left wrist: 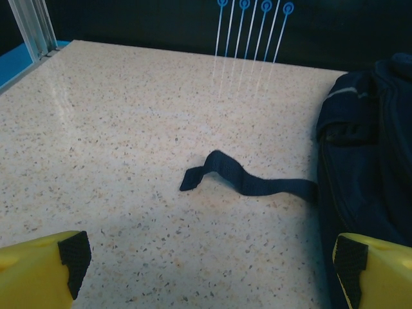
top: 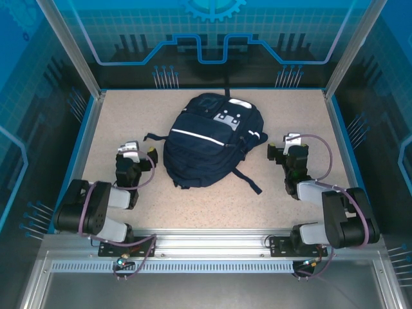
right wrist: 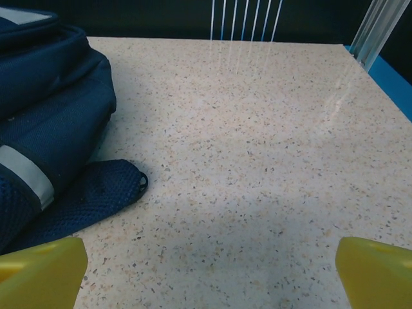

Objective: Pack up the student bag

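From above, the student bag lies front-up in the middle of the speckled surface, between the two arms. The left end effector sits just beside its left side and the right end effector just beside its right.

At the left wrist, the yellow fingers are spread wide and hold nothing. A loose dark strap trails from the bag across the surface.

At the right wrist, the jaws are likewise wide apart and empty. The bag's white stripe and a mesh shoulder strap lie at the left.
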`<control>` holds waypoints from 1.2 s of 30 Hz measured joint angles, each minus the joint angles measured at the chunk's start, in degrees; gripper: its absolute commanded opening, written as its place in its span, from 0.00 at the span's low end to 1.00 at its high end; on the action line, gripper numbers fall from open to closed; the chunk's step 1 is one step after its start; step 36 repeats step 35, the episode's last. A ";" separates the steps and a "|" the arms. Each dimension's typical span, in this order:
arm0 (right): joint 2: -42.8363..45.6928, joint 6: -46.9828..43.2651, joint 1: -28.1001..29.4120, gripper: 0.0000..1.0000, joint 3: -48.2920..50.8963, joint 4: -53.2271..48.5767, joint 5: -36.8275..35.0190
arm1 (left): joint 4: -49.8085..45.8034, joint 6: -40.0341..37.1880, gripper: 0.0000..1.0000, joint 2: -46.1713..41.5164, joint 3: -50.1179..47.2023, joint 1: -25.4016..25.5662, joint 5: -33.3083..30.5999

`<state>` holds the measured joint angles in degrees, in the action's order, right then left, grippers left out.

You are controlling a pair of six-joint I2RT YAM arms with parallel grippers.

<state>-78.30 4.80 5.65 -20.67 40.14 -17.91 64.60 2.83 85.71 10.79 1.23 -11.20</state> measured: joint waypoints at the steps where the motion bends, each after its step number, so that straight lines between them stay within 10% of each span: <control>1: -0.90 -0.20 -0.09 1.00 0.00 0.72 0.44 | 1.40 -0.02 0.99 1.73 0.00 -0.07 0.02; 36: -7.02 -1.68 -0.09 1.00 -1.18 5.35 3.41 | -10.86 -1.51 0.99 3.91 9.75 0.63 0.11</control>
